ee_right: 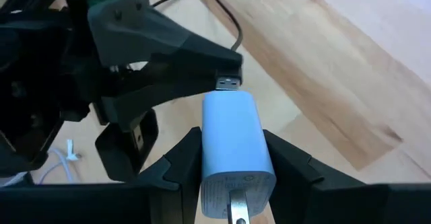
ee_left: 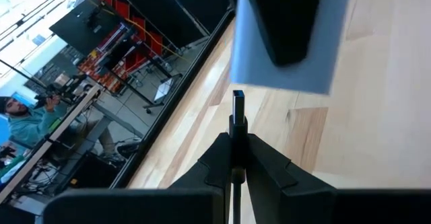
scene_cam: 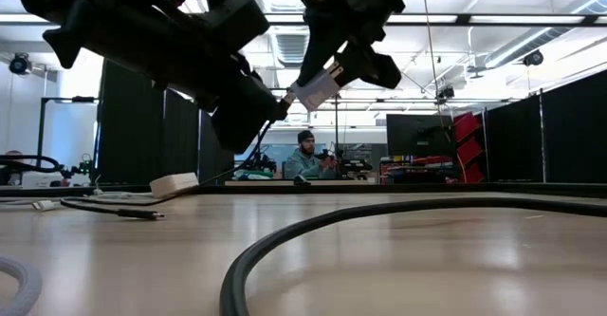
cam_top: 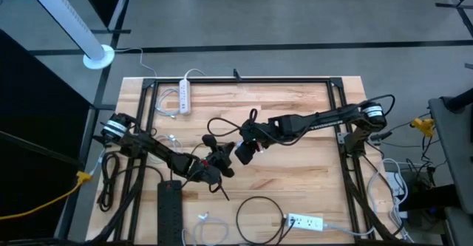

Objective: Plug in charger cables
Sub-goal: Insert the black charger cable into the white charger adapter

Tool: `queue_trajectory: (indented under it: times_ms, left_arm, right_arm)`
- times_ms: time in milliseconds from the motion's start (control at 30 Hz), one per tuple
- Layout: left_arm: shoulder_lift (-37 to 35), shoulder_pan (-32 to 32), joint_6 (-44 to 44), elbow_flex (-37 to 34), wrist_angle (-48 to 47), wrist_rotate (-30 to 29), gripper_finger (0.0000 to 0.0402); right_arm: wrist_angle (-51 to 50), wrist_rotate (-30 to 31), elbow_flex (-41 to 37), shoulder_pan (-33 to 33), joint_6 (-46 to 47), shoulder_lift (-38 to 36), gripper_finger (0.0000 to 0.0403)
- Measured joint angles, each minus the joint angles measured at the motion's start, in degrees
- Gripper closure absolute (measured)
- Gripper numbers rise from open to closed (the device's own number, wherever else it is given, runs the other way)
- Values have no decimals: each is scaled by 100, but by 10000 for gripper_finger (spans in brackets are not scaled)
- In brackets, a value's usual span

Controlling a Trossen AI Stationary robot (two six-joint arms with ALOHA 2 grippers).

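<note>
Right gripper (ee_right: 232,158) clamps a white charger block (ee_right: 232,146), prongs toward the wrist, USB port facing away. Left gripper (ee_right: 232,76) pinches a black cable's USB plug (ee_right: 229,83); the plug tip sits just off the block's end, not inserted.

High view: both arms meet mid-table, left gripper (cam_top: 219,166) below-left of right gripper (cam_top: 248,151). The block (cam_top: 259,152) shows only as a white fleck there. Loose black cable (cam_top: 218,125) loops beside them; white power strip (cam_top: 305,221) near the front edge, another (cam_top: 184,95) at the back.

Low view: both grippers held well above the tabletop, block (scene_cam: 315,88) tilted, plug's metal tip visible at the block's end.

Left wrist view: plug (ee_left: 238,103) points straight at the block's end face (ee_left: 283,56), small gap visible. Port itself can't be seen.

Right wrist view: plug looks about centred; it's the left wrist view that shows it sitting off to one side of the block's centre line.

Step, I'd say: mating USB plug to charger block. Next move likely needs a small lateral correction, then a straight push along the plug axis.
</note>
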Motion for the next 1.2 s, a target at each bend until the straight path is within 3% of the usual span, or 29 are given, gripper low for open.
queue_trajectory:
  times_ms: [667, 1200]
  left_arm:
    - [2, 4, -103, -4, -11, 197, 383]
    - [24, -66, 46, -24, -348, 269, 383]
  right_arm:
    - [53, -75, 4, -222, 50, 30, 288]
    - [242, -334, 11, -236, 89, 461, 288]
